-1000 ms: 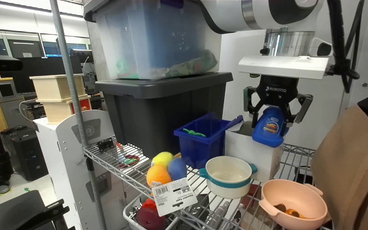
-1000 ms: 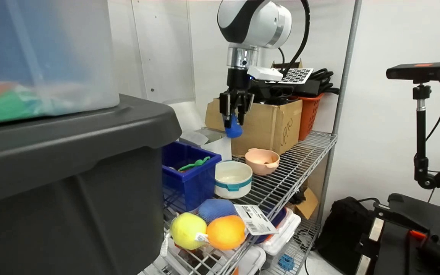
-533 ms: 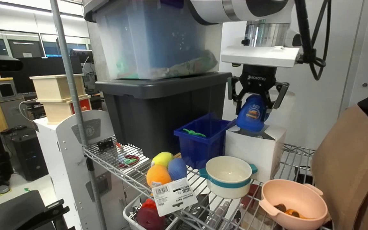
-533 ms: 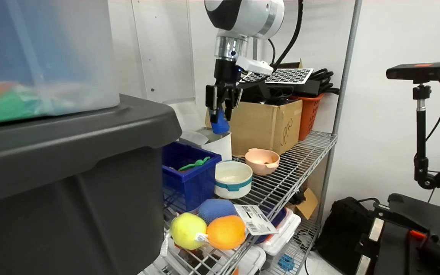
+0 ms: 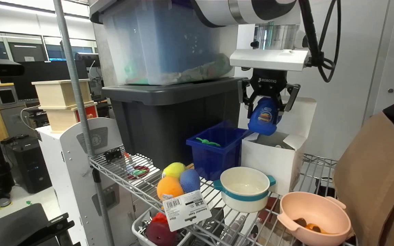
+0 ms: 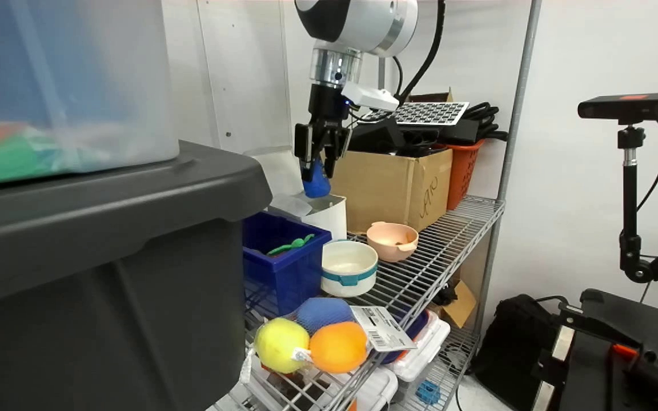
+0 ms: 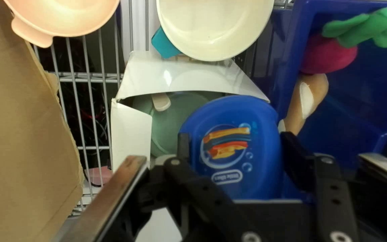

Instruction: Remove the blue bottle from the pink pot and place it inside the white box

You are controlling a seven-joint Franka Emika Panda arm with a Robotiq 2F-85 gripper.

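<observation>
Gripper (image 7: 238, 150) pinches blue bottle (image 5: 263, 125) by its sides above white box (image 5: 267, 162); I'd guess side grip leaves lower end free to drop in. Box flap (image 5: 304, 118) stands up, mouth uncovered.

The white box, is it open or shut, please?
Open: the white box has its lid flap raised, and the wrist view shows its inside.

wire shelf (image 6: 443, 242) is in both exterior views, from diff. ends & a bit above, brown carton (image 5: 364, 174) near at 4 o'clock in an exterior view, dark bin (image 6: 100, 297) v. close at 8 in an exterior view, & wrist view looks down close over white box (image 7: 186, 79).
</observation>
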